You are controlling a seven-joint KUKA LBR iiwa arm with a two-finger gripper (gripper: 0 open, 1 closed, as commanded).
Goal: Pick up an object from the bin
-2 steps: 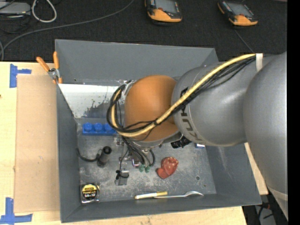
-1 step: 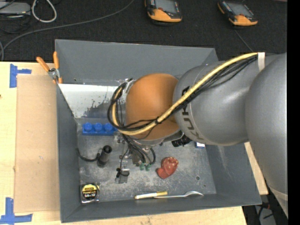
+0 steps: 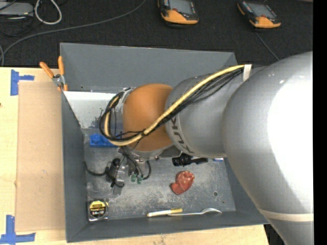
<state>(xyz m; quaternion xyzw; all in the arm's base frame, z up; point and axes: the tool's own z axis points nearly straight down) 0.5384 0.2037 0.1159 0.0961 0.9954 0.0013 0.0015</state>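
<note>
My gripper hangs below the orange wrist cover, low over the bin floor in the left half. Its fingers stand apart, and I see nothing between them. A small black object with a thin curved tail lies just left of the left finger, close to it or touching it. A blue block sits behind the gripper at the foot of the bin's sloping left wall. A yellow and black tape measure lies in front of the gripper, near the front left corner.
A red lumpy object lies right of the gripper in the middle of the floor. A black elongated piece pokes out from under the arm. Along the front wall lies a long utensil with a cream handle. The arm covers the bin's right and back.
</note>
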